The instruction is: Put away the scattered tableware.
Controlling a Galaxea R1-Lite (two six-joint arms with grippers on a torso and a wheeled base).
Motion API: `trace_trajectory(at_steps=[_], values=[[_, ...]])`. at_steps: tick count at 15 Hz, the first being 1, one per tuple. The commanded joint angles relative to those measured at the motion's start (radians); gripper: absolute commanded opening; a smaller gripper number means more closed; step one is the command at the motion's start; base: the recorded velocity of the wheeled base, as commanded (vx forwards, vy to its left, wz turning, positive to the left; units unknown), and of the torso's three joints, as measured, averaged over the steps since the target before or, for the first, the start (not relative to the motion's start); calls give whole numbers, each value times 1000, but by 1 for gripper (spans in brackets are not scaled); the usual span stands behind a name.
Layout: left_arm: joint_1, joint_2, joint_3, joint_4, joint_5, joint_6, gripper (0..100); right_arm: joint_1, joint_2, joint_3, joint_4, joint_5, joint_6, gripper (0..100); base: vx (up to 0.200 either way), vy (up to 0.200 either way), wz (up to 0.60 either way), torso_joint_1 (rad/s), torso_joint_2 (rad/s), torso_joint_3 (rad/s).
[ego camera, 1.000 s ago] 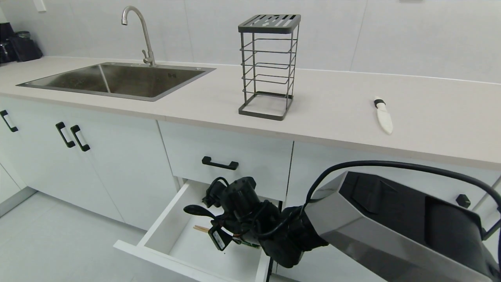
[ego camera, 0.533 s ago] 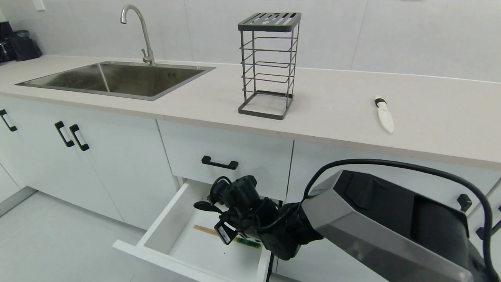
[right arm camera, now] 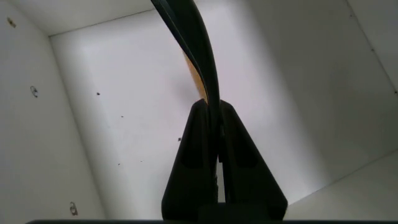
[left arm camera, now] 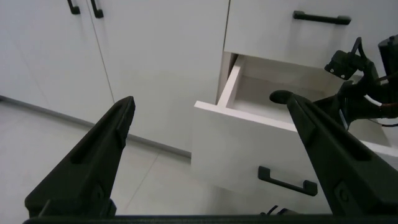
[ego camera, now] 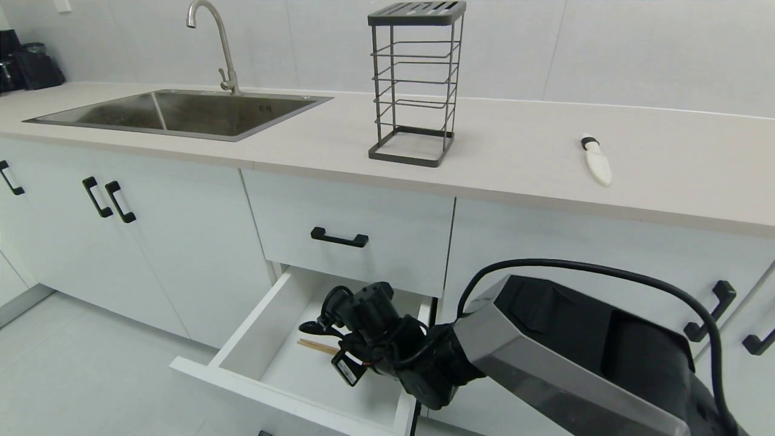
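As the right gripper (right arm camera: 211, 113) hangs inside the open drawer (ego camera: 245, 339), clamped on a black spoon (ego camera: 309, 327), the stowing step looks nearly done, with chopsticks (ego camera: 315, 346) lying on the drawer floor just below. The next move calls for lowering and letting go. The left gripper (left arm camera: 210, 106), fingers spread, hangs outside the drawer front. A white knife (ego camera: 596, 163) lies on the counter (ego camera: 514, 157).

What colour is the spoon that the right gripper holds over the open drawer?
The spoon is black all over; the head view shows it best.
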Motion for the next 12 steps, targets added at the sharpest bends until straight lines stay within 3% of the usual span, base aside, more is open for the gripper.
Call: trace_trajectory(at_steps=[1, 5, 12], values=[[0, 1, 0, -1, 0, 0, 100, -1, 12, -5, -1, 0, -7, 0, 0, 0, 0, -46, 281, 41], [0, 1, 0, -1, 0, 0, 100, -5, 22, -36, -1, 2, -82, 0, 0, 0, 0, -10, 94, 27], [0, 1, 0, -1, 0, 0, 100, -4, 61, -106, 1, -1, -90, 0, 0, 0, 0, 0, 0, 0]])
